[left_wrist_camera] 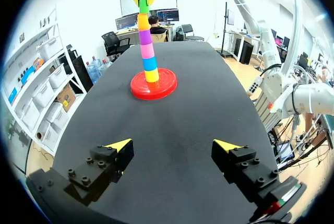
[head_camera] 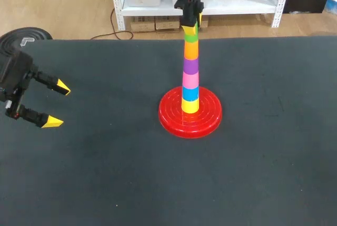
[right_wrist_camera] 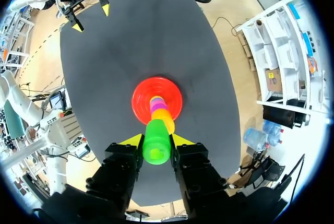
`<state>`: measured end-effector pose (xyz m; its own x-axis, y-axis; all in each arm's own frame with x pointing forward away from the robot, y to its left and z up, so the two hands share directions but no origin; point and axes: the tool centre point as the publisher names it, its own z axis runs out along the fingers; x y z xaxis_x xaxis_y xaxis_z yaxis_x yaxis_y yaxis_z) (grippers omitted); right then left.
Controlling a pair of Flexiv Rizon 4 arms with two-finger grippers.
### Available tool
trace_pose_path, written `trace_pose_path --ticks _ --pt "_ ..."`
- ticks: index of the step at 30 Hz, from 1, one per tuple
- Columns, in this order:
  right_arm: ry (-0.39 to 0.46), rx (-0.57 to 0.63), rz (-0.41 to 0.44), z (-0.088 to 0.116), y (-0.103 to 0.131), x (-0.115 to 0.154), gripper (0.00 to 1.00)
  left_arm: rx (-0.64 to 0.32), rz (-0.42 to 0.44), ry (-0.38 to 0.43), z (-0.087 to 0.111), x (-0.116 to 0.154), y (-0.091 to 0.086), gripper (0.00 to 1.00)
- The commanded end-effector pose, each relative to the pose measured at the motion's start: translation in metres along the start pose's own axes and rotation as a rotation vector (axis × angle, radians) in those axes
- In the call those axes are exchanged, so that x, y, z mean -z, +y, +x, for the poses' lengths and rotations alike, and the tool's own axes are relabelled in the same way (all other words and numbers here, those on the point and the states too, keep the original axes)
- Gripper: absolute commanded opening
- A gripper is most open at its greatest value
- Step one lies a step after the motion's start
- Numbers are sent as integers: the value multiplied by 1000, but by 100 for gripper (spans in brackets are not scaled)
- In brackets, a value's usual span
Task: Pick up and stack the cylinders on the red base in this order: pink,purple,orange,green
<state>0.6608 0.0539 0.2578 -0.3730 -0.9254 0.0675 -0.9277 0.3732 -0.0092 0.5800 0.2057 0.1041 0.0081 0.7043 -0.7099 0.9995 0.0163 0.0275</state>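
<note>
Closed on the green cylinder (right_wrist_camera: 156,151) with the right fingers (right_wrist_camera: 157,141), one yellow tip pressed to each side. Held at the very top of the column, directly over the orange cylinder (head_camera: 191,50); whether resting on it or just above it, hard to tell. Below orange, stacked in turn: the purple cylinder (head_camera: 190,66), the pink cylinder (head_camera: 190,80), then a blue piece (head_camera: 190,93) and a yellow piece (head_camera: 190,105) at the foot. All standing upright at the centre of the red base (head_camera: 171,118), near the middle of the dark desk (head_camera: 263,157). Spread wide and holding nothing, the left fingers (head_camera: 58,105), over the desk's left side and well apart from the base. Pointed toward the column, as seen from the left wrist, with bare desk between the two yellow tips.
</note>
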Motion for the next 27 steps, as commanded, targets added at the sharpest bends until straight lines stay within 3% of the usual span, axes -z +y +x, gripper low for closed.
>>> trace_pose_path --ticks 1,27 --pt "-7 -1 -7 3 -2 -6 0 -3 -3 -3 1 0 0 100" --pt "2 7 -50 0 -8 -11 0 -3 -3 -3 1 0 0 100"
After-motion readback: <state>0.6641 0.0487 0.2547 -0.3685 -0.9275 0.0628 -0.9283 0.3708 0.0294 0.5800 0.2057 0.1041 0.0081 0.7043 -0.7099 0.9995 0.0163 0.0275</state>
